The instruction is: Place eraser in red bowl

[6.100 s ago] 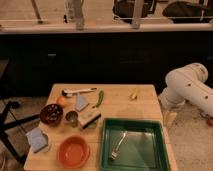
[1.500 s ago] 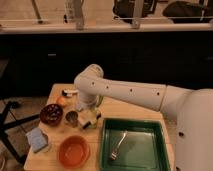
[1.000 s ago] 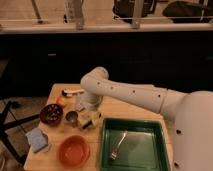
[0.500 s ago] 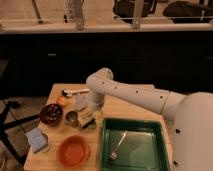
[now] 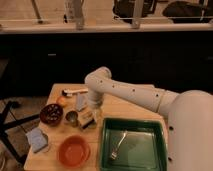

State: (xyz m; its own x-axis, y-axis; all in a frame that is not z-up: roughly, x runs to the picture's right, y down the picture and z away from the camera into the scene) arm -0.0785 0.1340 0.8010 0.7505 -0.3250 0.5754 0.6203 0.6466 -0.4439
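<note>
1. Pale wooden table [image 5: 125, 111], filling the lower half of the frame; everything listed below rests on it.
2. White robot arm [image 5: 131, 93], entering from the bulky white body at lower right, running left to a rounded elbow above the table's centre, then turning downward.
3. Gripper [image 5: 95, 108], at the arm's lower end, hanging at centre-left of the frame directly over the eraser. Whether it is wide, narrow or clamped on anything cannot be told, nor whether it touches the block.
4. Eraser [image 5: 87, 120], a pale beige rectangular block with a dark lower edge, lying flat just below the gripper. It sits between the small metal cup and the green tray's left wall. Its long axis appears to run diagonally, lower-left end toward the cup, upper-right end under the gripper; that upper end is partly hidden.
5. Shallow round orange-red plastic bowl [image 5: 74, 151], at lower left, below the eraser and apart from it; nothing lies inside.
6. Small metal cup [image 5: 72, 117], just left of the eraser.
7. Dark maroon bowl [image 5: 51, 113], left of the cup.
8. Grey-blue wedge piece [image 5: 81, 102], standing above the cup, beside the gripper.
9. Light blue square sponge [image 5: 38, 139], near the table's left edge.
10. Rectangular green plastic tray [image 5: 132, 121], at lower centre-right, holding a metal fork [image 5: 118, 146].
</note>
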